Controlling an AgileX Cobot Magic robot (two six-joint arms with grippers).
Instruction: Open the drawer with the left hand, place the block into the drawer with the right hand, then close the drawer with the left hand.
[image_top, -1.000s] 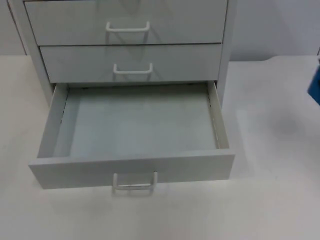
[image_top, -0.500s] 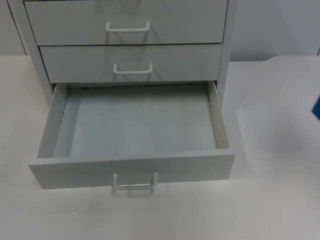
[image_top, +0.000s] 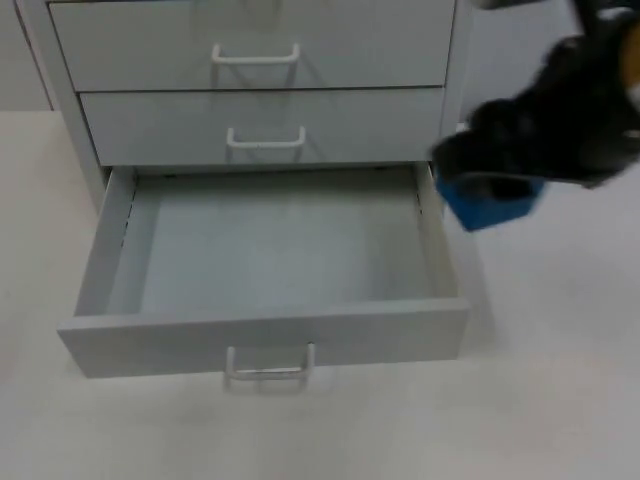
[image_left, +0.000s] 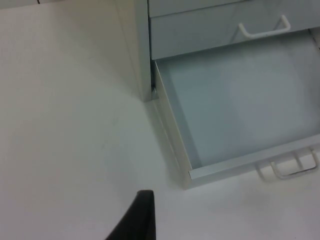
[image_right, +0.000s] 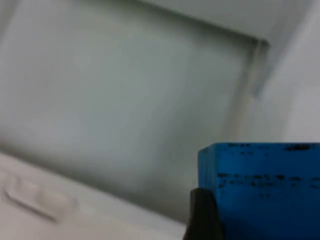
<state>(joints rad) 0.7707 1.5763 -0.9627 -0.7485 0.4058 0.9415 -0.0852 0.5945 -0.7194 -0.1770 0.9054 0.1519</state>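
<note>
- Drawer (image_top: 270, 250), the lowest one of a grey cabinet (image_top: 255, 60), stands pulled out in the top view and its inside is bare. The right gripper (image_top: 490, 175) hangs above the drawer's right rim, near the cabinet's right front corner, and it is clamped on a blue block (image_top: 487, 205); the block is in the air, partly over the rim and partly over the white table (image_top: 560, 350).
- From the left wrist view, the open drawer (image_left: 235, 100) is seen from its left side, with its white handle (image_left: 292, 167) at the front. The left gripper waits over the table (image_left: 65, 125), apart from the drawer; one black fingertip (image_left: 137, 217) shows, so I cannot tell if it is open or closed.
- From the right wrist view, the blue block (image_right: 265, 190) is held just beside a black fingertip (image_right: 202, 215), above the drawer's floor (image_right: 125, 100).
</note>
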